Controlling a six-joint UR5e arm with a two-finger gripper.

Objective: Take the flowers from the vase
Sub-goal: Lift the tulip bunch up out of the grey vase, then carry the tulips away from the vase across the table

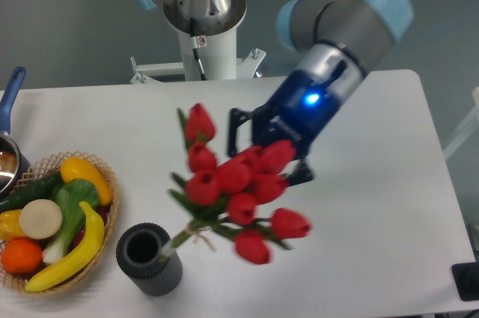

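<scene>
The pincer [262, 155] is clamped on the flowers [233, 183], though its fingertips are mostly buried behind the red buds, so the exact contact is hard to make out. The bunch hangs in the air above the table [374, 206], tilted, with its buds blurred by motion; roughly 9 can be counted. The green stems slant down to the left, their tips ending just at the rim of the vase [148, 260]; whether they touch it cannot be told. The vase stands upright, its dark mouth open. Beside it to the left sits a wicker basket [52, 221] of fruit and vegetables, cut off by the frame edge. A blue-handled pot [9, 108] is also only partly visible.
</scene>
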